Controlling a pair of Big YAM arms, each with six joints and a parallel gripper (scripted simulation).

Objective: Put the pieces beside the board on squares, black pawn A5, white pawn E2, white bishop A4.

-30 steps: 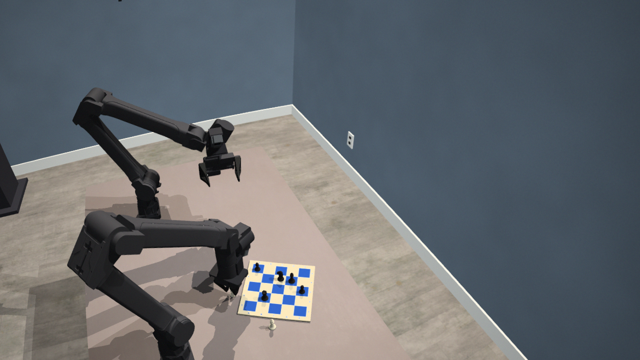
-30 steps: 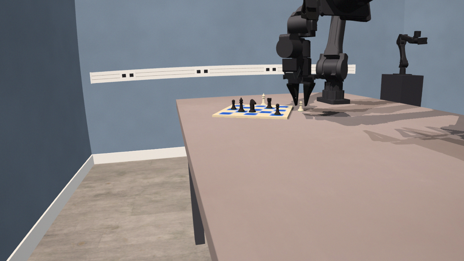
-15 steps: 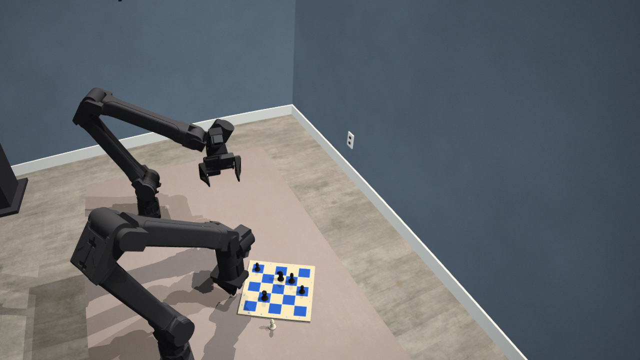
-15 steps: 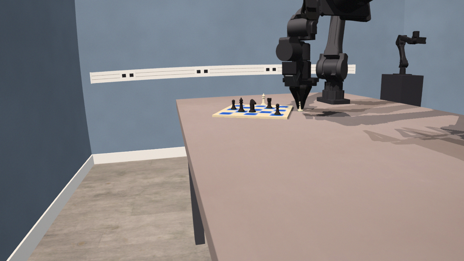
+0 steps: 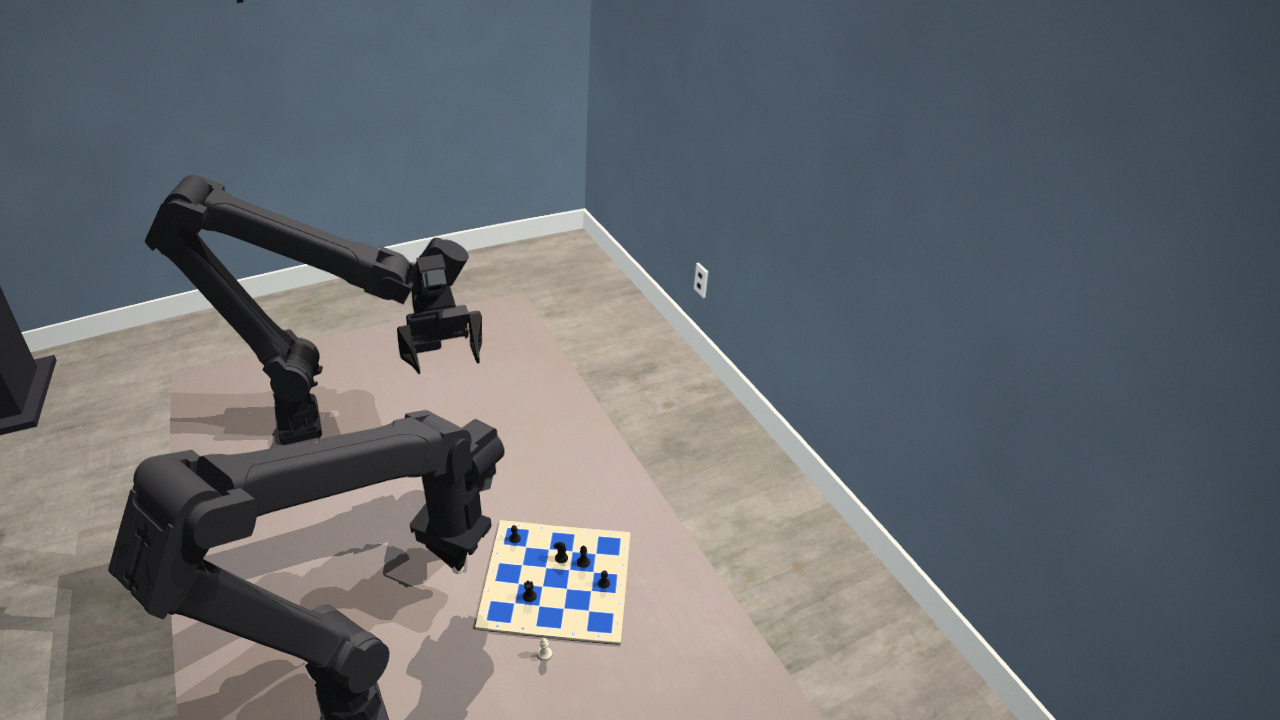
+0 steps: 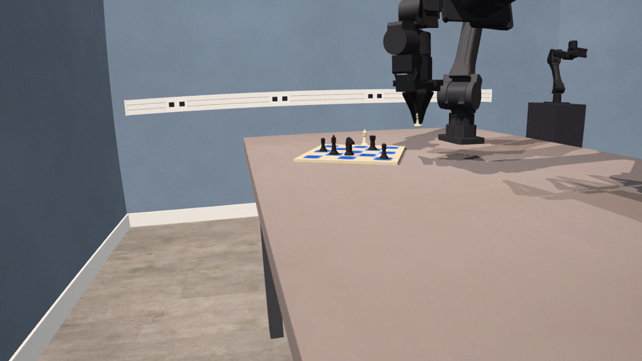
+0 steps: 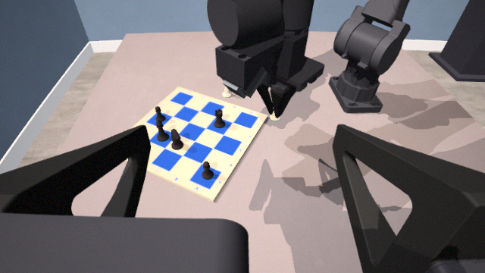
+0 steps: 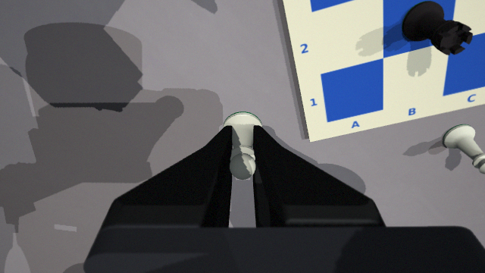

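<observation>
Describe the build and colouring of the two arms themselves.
Both arms are matte black to dark grey, with smooth, rounded links and bulky cylindrical joints. Their fingers are black and tapered; the left arm's show triangular cut-outs. I see no coloured markings.

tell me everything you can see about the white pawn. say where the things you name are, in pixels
The white pawn [image 5: 459, 572] [image 6: 417, 123] [image 7: 274, 118] [image 8: 242, 140] is off-white, with a round head, a collar, a narrow body and a wide round base with a thin green edge underneath. It looks smooth and hard, perhaps plastic. It hangs roughly upright above the table [image 5: 554, 429] [image 6: 404, 251] [image 7: 182, 64] [image 8: 265, 57], off the board's A-file side, pinched between the fingers of the right end effector [image 5: 458, 564] [image 6: 417, 120] [image 7: 275, 114] [image 8: 242, 137].
</observation>
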